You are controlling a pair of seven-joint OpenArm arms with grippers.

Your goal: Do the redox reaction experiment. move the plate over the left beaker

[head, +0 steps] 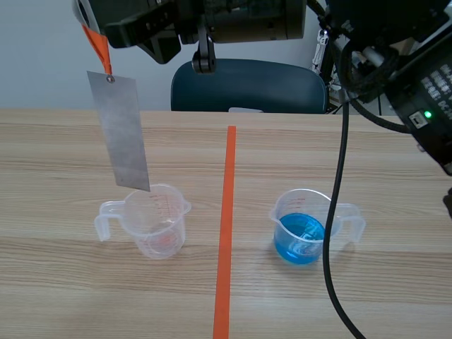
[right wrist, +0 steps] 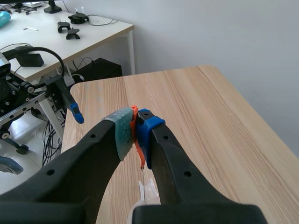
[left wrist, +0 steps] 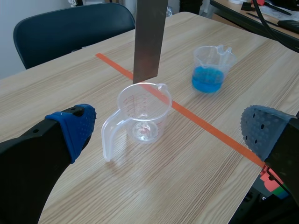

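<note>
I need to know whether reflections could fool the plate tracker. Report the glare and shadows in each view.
Scene view: the flat grey metal plate looks evenly matt with no hot spot, and the clear plastic beaker casts only a faint, soft shadow on the wooden table. Left wrist view: small bright glints in that beaker's base. Right wrist view: the right tool, shut on the orange tag, is evenly lit.

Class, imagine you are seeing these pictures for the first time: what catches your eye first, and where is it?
A grey metal plate hangs by an orange strap from the right gripper, its lower edge near the rim of the empty clear beaker left of the tape line. Right of the line stands a second beaker holding bright blue liquid.
</note>
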